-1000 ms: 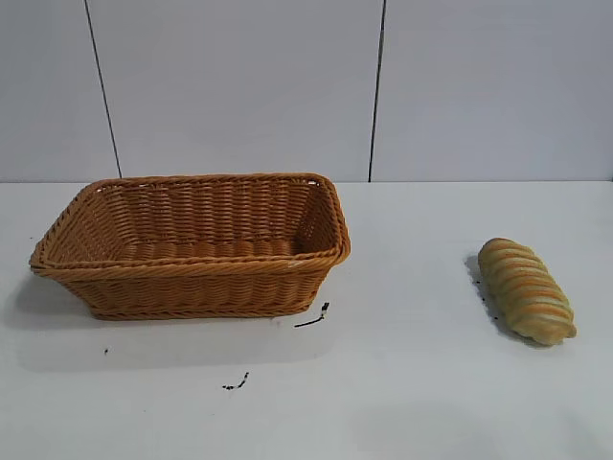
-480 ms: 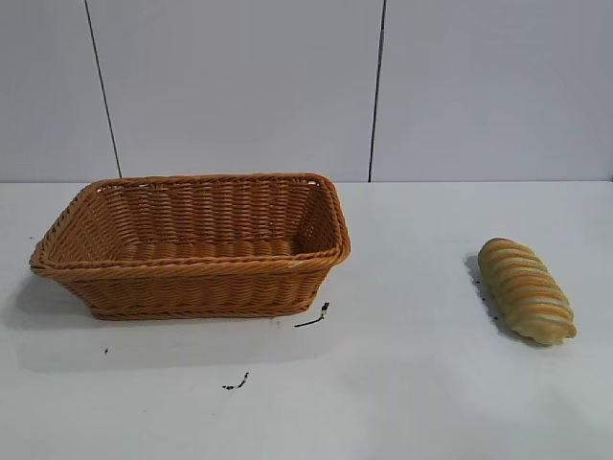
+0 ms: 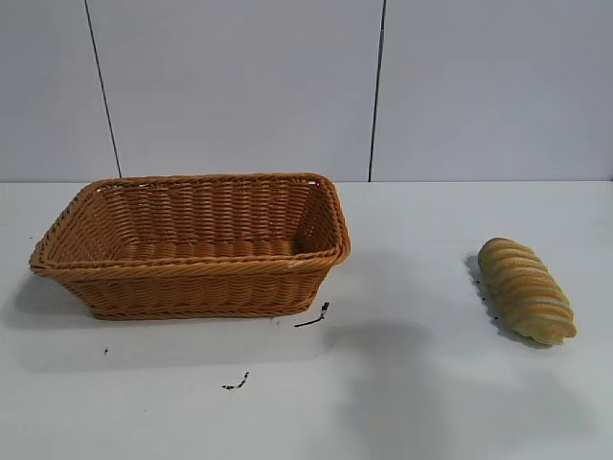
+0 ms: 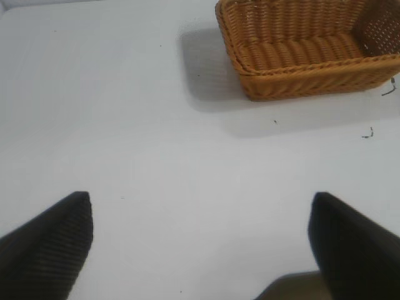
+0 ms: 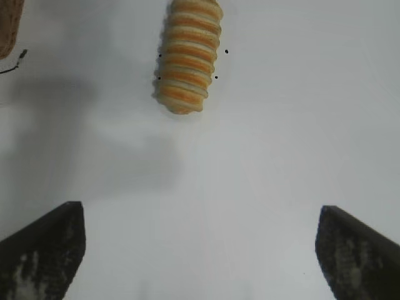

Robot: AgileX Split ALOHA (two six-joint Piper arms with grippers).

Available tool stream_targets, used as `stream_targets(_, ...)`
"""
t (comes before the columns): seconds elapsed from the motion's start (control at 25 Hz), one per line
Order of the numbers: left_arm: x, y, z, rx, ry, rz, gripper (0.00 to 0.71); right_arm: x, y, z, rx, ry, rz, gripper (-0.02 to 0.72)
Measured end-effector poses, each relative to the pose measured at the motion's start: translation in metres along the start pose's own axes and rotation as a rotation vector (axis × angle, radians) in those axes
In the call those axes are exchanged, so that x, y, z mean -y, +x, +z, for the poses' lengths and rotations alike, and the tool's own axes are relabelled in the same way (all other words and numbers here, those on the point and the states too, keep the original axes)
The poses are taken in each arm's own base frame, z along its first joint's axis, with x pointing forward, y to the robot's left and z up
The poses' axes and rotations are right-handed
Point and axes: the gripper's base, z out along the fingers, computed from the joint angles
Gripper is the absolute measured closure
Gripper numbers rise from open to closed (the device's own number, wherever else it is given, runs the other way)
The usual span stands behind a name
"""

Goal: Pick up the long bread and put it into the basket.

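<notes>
Nothing among the objects has moved since the earlier frames; only a new soft shadow has spread over the desk (image 3: 431,402) in the lower middle of the exterior view, between basket and bread. Left to right: the left end effector (image 4: 200,240) hangs above bare desk, its two dark fingers (image 4: 47,244) spread wide, holding nothing; the basket (image 4: 300,75) sits well apart from it, ahead and off to one side in the left wrist view. In the exterior view the basket (image 3: 192,287) stands on the left half of the desk, upright, nothing visible inside. Small dark specks (image 3: 311,319) lie on the desk just beside its front right corner, with another bit (image 3: 237,383) nearer the camera. The long bread (image 3: 525,290) lies flat on the right side of the desk, well apart from the basket, long axis running diagonally. The right end effector (image 5: 200,250) is spread wide and empty, hovering over bare desk; the long bread (image 5: 187,53) lies ahead of it, roughly lined up with the gap between the fingers (image 5: 44,250), its near end pointing toward it, not touching. Neither arm shows in the exterior view.
</notes>
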Motion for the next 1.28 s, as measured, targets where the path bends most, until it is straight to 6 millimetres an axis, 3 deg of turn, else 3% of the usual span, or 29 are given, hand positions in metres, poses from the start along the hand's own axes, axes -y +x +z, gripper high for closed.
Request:
stream_targets(0.28,0.000,0.000,0.000,0.000,0.000,0.000,0.014,-0.015,-0.045,0.046,0.002,-0.019,0.028,0.010)
stream_targets(0.36,0.000,0.000,0.000,0.000,0.000,0.000,0.014,-0.015,-0.049,0.054,-0.006,-0.014,0.032,0.010)
stream_targets(0.68,0.000,0.000,0.000,0.000,0.000,0.000,0.014,-0.011,-0.077,0.127,-0.105,0.028,0.052,0.010)
stream_targets(1.04,0.000,0.000,0.000,0.000,0.000,0.000,0.014,-0.009,-0.067,0.195,-0.247,0.037,0.058,0.010)
stream_targets(1.28,0.000,0.000,0.000,0.000,0.000,0.000,0.014,-0.009,-0.062,0.208,-0.278,0.039,0.057,0.024)
